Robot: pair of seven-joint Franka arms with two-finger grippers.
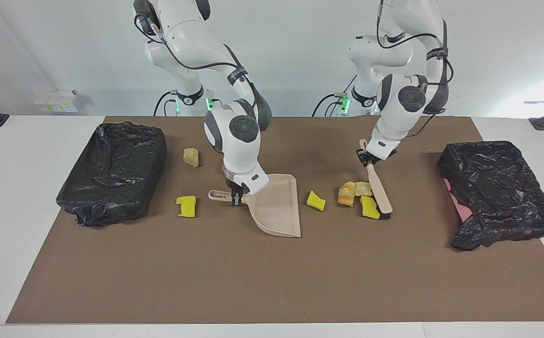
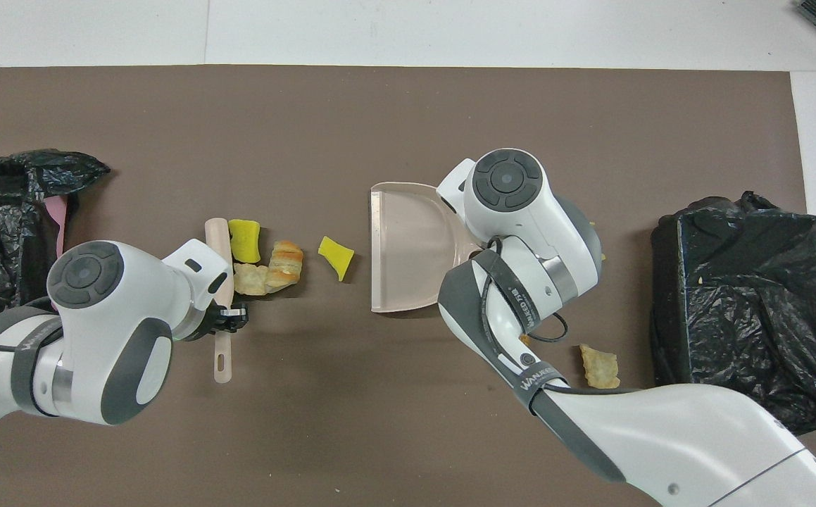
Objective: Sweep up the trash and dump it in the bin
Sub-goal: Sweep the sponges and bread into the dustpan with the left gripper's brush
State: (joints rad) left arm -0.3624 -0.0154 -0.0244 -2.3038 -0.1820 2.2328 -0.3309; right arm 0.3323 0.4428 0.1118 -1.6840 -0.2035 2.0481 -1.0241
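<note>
Mid-frame, facing view — left gripper (image 1: 364, 157) clamps brush (image 1: 378, 190) against trash (image 1: 355, 192); right gripper (image 1: 235, 192) grips dustpan (image 1: 276, 206) handle — lower centre.
</note>
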